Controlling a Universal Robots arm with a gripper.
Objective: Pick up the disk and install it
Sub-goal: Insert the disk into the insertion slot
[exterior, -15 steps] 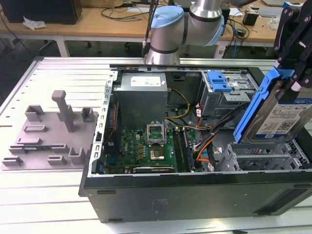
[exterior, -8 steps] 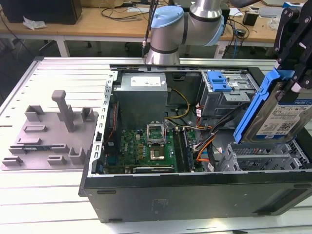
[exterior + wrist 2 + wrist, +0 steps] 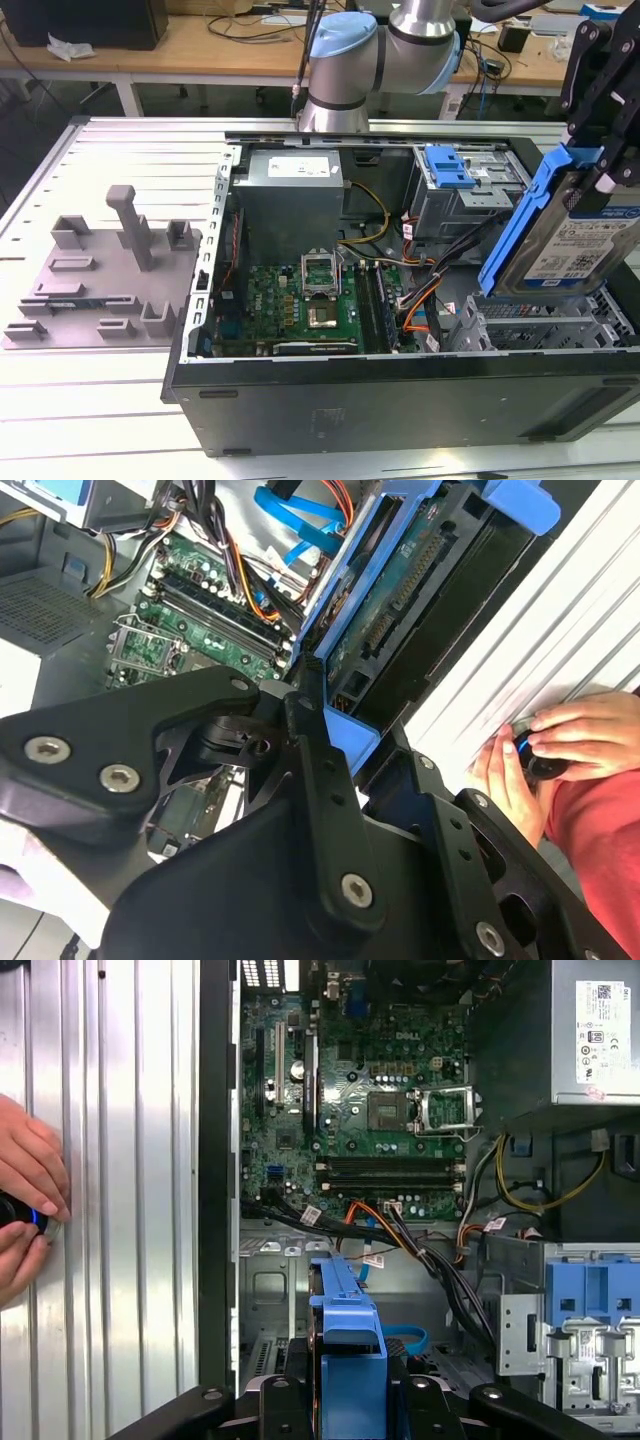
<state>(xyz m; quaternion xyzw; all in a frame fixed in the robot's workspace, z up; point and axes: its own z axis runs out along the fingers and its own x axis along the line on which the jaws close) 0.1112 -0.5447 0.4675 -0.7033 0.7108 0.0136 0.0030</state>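
The disk (image 3: 585,245), a silver-grey drive with a white-and-blue label in a bright blue carrier, hangs tilted over the open computer case at the exterior view's right. My gripper (image 3: 592,172) is shut on its upper edge, black fingers (image 3: 606,150) clamping the carrier. In the second wrist view the disk (image 3: 400,610) shows its underside and connector between the fingers (image 3: 318,765). In the first wrist view the carrier's blue edge (image 3: 348,1345) sits in my gripper (image 3: 348,1400), above the drive cage floor (image 3: 268,1290).
The computer case (image 3: 330,400) lies open with motherboard (image 3: 300,300), power supply (image 3: 290,185), loose cables (image 3: 420,300) and a blue drive bay latch (image 3: 448,165). A grey moulded tray (image 3: 100,280) lies at the exterior view's left. A person's hands (image 3: 25,1200) rest on the slatted table beside the case.
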